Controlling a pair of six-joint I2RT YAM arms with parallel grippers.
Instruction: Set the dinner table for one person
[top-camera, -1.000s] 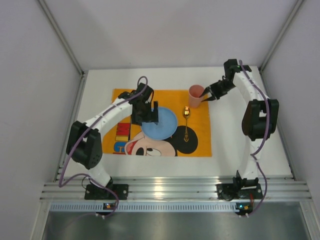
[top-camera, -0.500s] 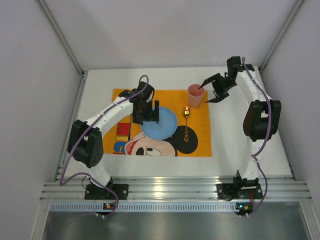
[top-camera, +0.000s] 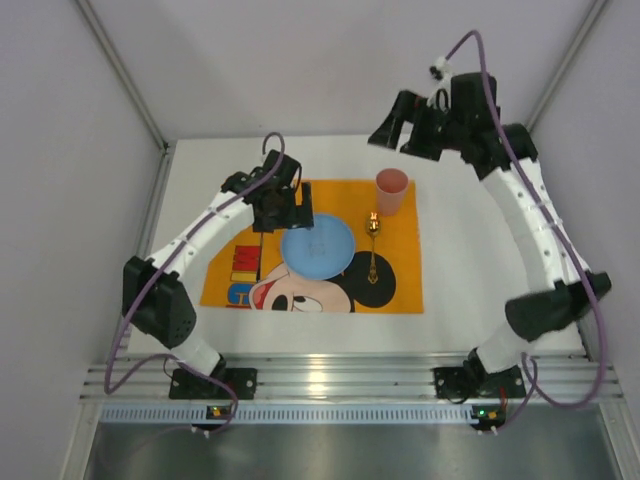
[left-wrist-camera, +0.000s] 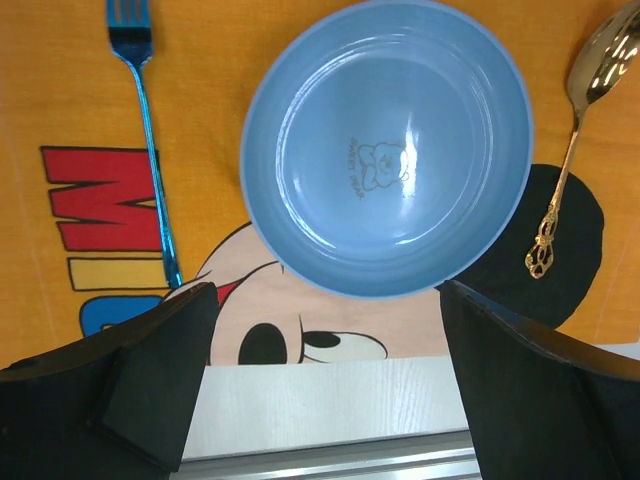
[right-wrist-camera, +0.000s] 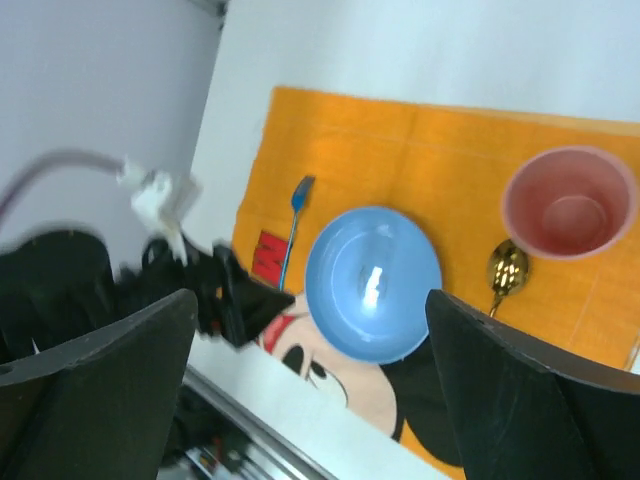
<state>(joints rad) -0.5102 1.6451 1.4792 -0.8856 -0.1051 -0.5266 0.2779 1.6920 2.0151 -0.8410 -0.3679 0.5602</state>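
Note:
On the white dinner table (top-camera: 480, 260) lies an orange Mickey Mouse placemat (top-camera: 400, 285). A blue plate (top-camera: 318, 250) sits at its middle, a gold spoon (top-camera: 372, 250) right of the plate and a pink cup (top-camera: 391, 190) upright behind the spoon. A blue fork (left-wrist-camera: 150, 150) lies left of the plate (left-wrist-camera: 385, 150). My left gripper (top-camera: 285, 205) hovers open and empty above the plate's left side; in its wrist view (left-wrist-camera: 325, 300) nothing is between the fingers. My right gripper (top-camera: 400, 135) hangs high, back and left of the cup, open and empty (right-wrist-camera: 310, 300).
Silver aluminium rails (top-camera: 340, 380) run along the table's near edge. Grey walls with metal posts (top-camera: 120, 70) close in the left, right and back sides. The left arm (right-wrist-camera: 200, 290) shows in the right wrist view beside the fork (right-wrist-camera: 295, 225).
The right gripper has opened off the pink cup and lifted up and back, leaving the cup standing. The left gripper has opened wider and drawn back from the plate's left rim.

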